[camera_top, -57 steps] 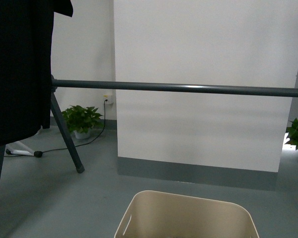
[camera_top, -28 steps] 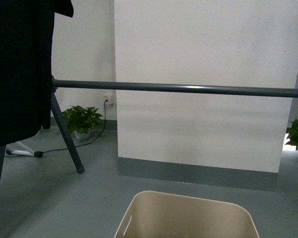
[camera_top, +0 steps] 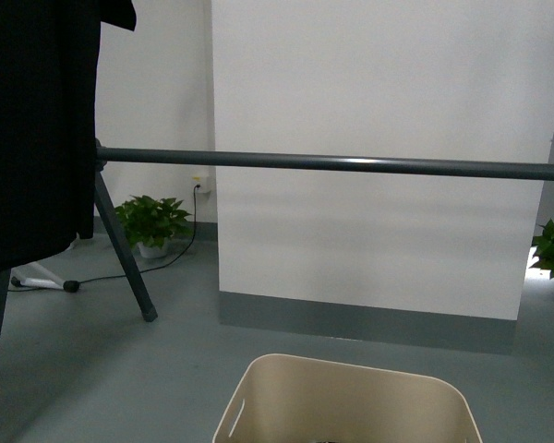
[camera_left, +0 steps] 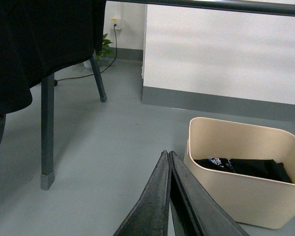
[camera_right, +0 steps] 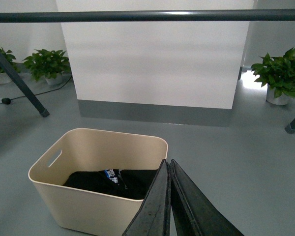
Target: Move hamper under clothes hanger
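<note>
The beige hamper (camera_top: 346,401) stands on the grey floor at the bottom centre of the front view, short of the clothes hanger's long dark grey bar (camera_top: 351,164). One angled leg (camera_top: 125,247) reaches the floor at the left. Dark clothing (camera_right: 113,182) lies inside the hamper (camera_right: 96,147). My left gripper (camera_left: 168,156) is shut and empty, its tips beside the hamper's (camera_left: 241,196) near corner, apart from it. My right gripper (camera_right: 167,163) is shut and empty, over the hamper's rim at the other side.
A black garment (camera_top: 32,120) hangs at the left over a grey post (camera_left: 47,130). A white partition wall (camera_top: 379,92) with a grey skirting stands behind the bar. Potted plants (camera_top: 150,223) sit at the left and right (camera_right: 280,73). A cable (camera_top: 120,268) runs along the floor.
</note>
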